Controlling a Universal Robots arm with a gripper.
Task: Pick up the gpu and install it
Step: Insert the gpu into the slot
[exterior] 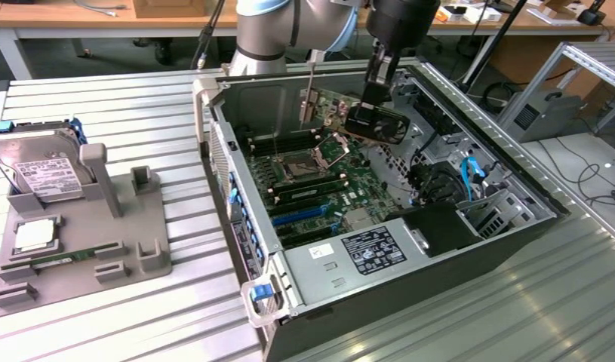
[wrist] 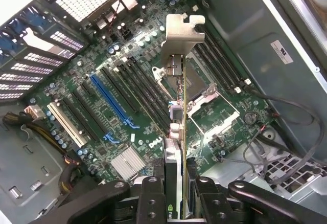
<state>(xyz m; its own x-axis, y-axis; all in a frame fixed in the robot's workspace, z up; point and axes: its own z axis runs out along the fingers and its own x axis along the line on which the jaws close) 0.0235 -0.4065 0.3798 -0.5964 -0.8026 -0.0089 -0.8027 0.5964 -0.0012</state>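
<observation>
Your claw (wrist: 181,196) clamps the thin dark silvery-bracketed gpu card (wrist: 180,81) edge-down, likely to meet the green motherboard (wrist: 76,86) slots beneath.

The case (exterior: 219,128) is left open at the top, and the pincer (exterior: 370,105) is admitted there with the gpu (exterior: 376,124) clamped edge-on above the motherboard (exterior: 360,181). The blue slot (wrist: 113,101) is left unobstructed. Room is narrowed by the case walls, the open socket frame (exterior: 330,148), the memory sticks (exterior: 307,194) and the blue cables (exterior: 469,175).
</observation>
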